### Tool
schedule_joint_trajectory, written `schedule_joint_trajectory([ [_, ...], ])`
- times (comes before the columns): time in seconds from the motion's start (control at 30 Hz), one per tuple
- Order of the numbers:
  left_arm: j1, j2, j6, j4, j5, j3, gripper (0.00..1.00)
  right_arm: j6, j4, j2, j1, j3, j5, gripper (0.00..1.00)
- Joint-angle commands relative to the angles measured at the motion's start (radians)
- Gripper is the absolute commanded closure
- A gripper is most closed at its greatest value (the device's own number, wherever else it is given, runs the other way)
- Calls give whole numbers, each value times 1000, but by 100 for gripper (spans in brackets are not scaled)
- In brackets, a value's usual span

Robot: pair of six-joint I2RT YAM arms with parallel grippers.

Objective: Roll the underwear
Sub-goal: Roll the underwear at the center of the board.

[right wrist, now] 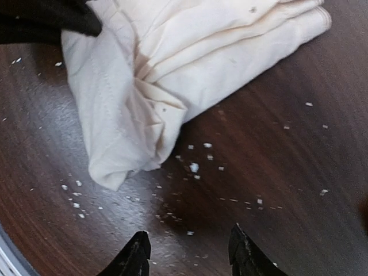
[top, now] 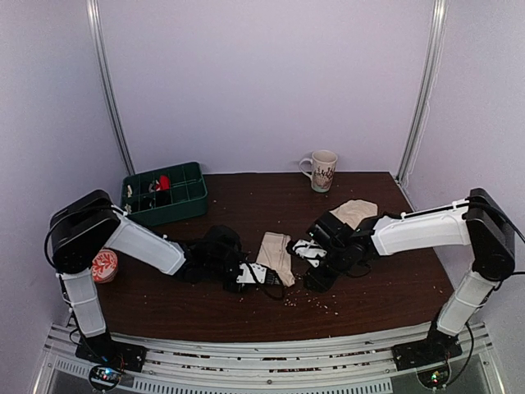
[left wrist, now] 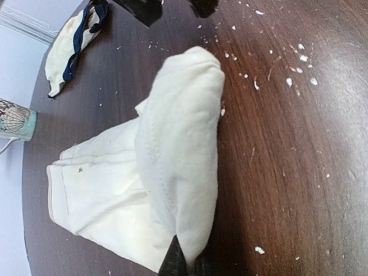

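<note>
The cream underwear (top: 275, 253) lies flat near the table's middle, with its near edge folded over into a thick roll (left wrist: 184, 144). My left gripper (left wrist: 184, 263) is shut on the near end of that roll, pinching the cloth between its dark fingertips. My right gripper (right wrist: 190, 253) stands open just above the bare wood. Nothing is between its fingers, and it is a short way off the other end of the underwear (right wrist: 155, 75). In the top view the left gripper (top: 271, 282) and the right gripper (top: 310, 277) flank the garment.
A second cream garment with navy trim (top: 354, 212) lies at the back right. A patterned mug (top: 321, 170) stands at the far edge. A green compartment tray (top: 164, 194) sits at the back left and a red-and-white round tin (top: 104, 265) at the left edge. White crumbs dot the wood.
</note>
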Motion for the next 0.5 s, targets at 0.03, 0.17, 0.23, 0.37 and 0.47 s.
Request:
schedule_joint_trajectory([
  [0.03, 18, 93, -74, -340, 119, 150, 100, 48, 154, -114, 9, -103, 253, 49],
  [0.17, 62, 129, -89, -467, 245, 240, 100, 22, 209, -178, 48, -158, 363, 48],
  [0.23, 81, 147, -100, -515, 272, 276, 100, 15, 227, -207, 79, -174, 417, 48],
  [0.37, 104, 198, -114, -623, 304, 358, 100, -6, 263, -268, 126, -215, 506, 49],
  [0.47, 116, 239, -120, -699, 338, 413, 100, -37, 302, -311, 169, -248, 556, 49],
])
